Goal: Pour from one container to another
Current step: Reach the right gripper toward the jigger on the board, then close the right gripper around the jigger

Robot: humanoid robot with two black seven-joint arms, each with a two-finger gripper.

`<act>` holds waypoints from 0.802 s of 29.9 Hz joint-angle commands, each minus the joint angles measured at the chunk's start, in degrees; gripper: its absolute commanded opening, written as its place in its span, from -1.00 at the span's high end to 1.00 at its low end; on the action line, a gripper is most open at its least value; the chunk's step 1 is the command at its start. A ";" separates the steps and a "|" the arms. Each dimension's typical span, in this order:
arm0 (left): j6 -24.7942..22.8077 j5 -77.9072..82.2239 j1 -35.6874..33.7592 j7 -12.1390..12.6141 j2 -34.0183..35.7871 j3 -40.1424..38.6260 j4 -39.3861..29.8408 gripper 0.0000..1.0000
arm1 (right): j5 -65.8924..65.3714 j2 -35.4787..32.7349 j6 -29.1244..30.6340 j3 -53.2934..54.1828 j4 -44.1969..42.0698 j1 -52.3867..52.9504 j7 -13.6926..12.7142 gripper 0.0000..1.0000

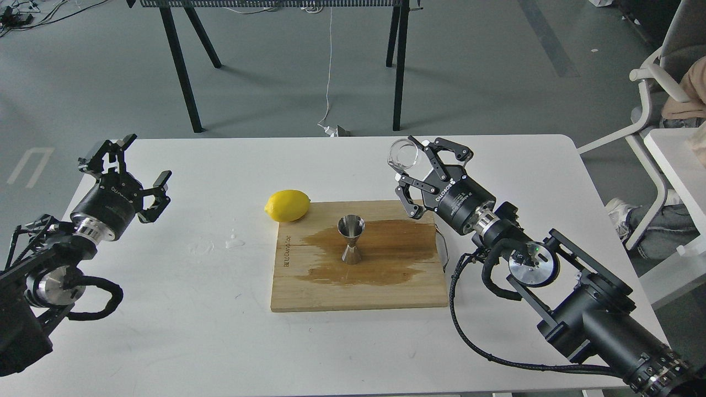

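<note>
A tiny clear cup (403, 154) is held about upright, mouth up, by my right gripper (409, 163), which is shut on it above the table, up and right of the board. The steel hourglass jigger (351, 239) stands upright in the middle of a wooden board (358, 292), on a wet brown stain. The cup is well to the right of the jigger and farther back, not over it. My left gripper (140, 168) hovers open at the table's left edge, holding nothing.
A yellow lemon (287, 205) lies at the board's far-left corner. Small water drops (234, 241) glisten on the white table (165, 331) left of the board. Black trestle legs (185, 82) stand behind the table; a chair (656, 110) is at the right.
</note>
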 commanded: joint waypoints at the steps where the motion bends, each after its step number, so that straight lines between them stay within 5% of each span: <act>1: 0.00 0.00 0.00 0.00 -0.01 0.00 0.00 -0.88 | -4.59 -0.06 -0.61 -2.99 0.56 1.18 -0.27 0.23; 24: 0.00 0.09 0.09 0.00 -0.10 0.09 0.09 -0.88 | -21.82 -1.82 -7.73 -17.32 4.60 6.89 -0.35 0.24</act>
